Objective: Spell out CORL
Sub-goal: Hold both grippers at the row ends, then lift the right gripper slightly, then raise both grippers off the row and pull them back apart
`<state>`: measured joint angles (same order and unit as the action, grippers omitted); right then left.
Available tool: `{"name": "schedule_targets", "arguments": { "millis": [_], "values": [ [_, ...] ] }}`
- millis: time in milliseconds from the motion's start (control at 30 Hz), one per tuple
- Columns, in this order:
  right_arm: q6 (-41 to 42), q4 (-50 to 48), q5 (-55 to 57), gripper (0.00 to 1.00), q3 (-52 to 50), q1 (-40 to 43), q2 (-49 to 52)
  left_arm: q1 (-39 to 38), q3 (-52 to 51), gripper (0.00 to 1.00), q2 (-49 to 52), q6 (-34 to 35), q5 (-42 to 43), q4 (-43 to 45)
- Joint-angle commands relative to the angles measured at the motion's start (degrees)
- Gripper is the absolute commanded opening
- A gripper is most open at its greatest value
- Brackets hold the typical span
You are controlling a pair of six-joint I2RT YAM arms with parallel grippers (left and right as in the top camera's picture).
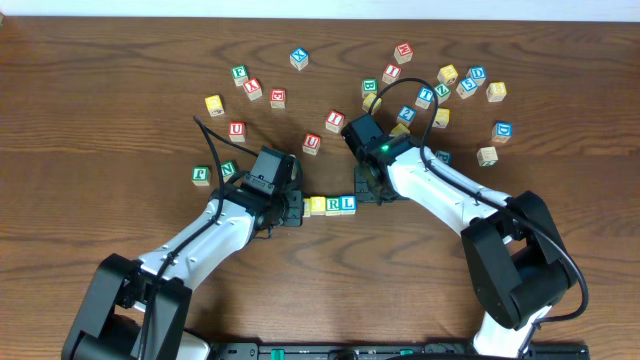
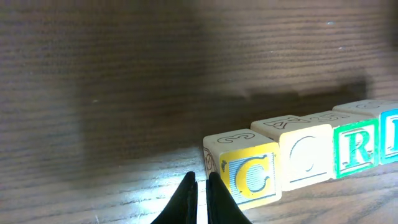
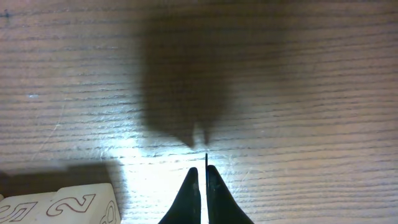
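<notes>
Word: C (image 2: 252, 177), O (image 2: 306, 155), R (image 2: 356, 149) and L (image 2: 390, 138) stand touching in one row, mid-table, between the arms.
Left to do: it looks spelled; probably only backing the arms off.
Left gripper (image 2: 202, 182): jaws together, empty, just beside C.
Right gripper (image 3: 200, 174): jaws together, empty, over bare table (image 1: 100, 120).
Around: spare cubes (image 1: 278, 97) scattered on the far side, none blocking the row.

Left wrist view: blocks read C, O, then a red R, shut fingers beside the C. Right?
No: the R block has a green letter, not red, as the left wrist view shows. The C block, O block, then R, with shut fingers beside the C, is correct.
</notes>
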<state>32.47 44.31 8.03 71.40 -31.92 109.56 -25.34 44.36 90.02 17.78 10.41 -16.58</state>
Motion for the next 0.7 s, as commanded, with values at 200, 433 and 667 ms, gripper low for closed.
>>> {"name": "schedule_targets", "arguments": {
  "millis": [200,433,667],
  "values": [
    [0.2,0.0,2.3,0.01,-0.3,0.8,0.3,-0.2,-0.3,0.08,0.2,-0.5,0.5,1.1],
    [0.2,0.0,2.6,0.01,-0.3,1.2,0.3,-0.2,-0.3,0.07,0.2,-0.5,0.5,1.1],
    [-0.3,-0.1,3.3,0.01,-0.3,2.3,0.3,-0.1,-0.3,0.07,0.2,1.9,-7.5,-2.4]
  ]
}}
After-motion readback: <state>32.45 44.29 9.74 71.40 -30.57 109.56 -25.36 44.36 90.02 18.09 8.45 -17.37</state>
